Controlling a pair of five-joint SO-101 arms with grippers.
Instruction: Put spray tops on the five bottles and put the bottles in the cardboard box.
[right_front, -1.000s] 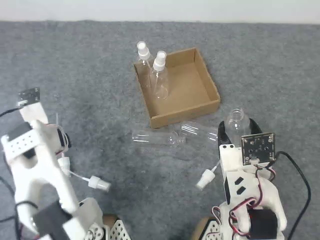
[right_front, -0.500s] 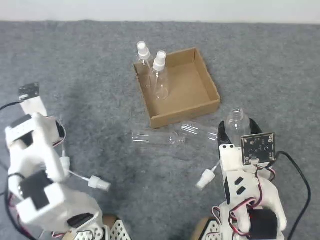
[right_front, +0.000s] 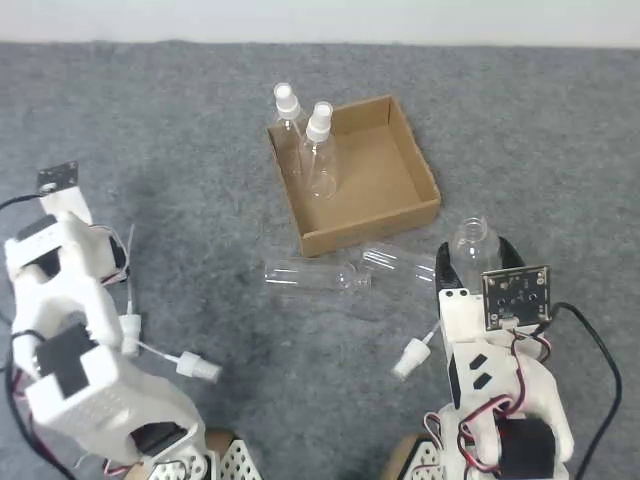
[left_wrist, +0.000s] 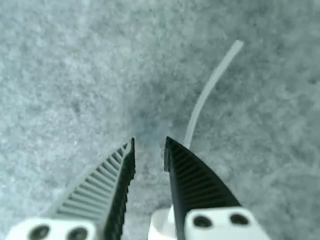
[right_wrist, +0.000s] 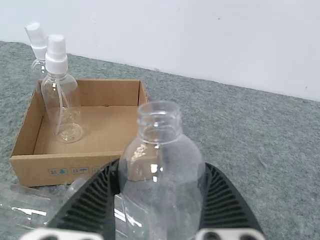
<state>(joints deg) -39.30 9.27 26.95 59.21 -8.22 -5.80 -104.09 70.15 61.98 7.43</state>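
Right gripper (right_wrist: 161, 167): fingers clamped on an upright clear uncapped plastic bottle (right_wrist: 160, 150), lower right of the high view. Left gripper (left_wrist: 150, 142): fingers stood slightly apart over grey carpet (left_wrist: 75, 75), with a white spray top (left_wrist: 196, 115) just beside one. Brown cardboard box (right_front: 420, 195), upper centre, had two capped clear bottles (right_front: 320, 150) standing at its upper-left corner.

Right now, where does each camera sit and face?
High view: fixed overhead, looking down on carpet, cardboard box, both arms.
Left wrist view: on the left arm, facing down past its parted jaws at a spray top's tube.
Right wrist view: on the right arm, facing level past jaws gripping an open bottle.
Shared: high and right wrist show the cardboard box.
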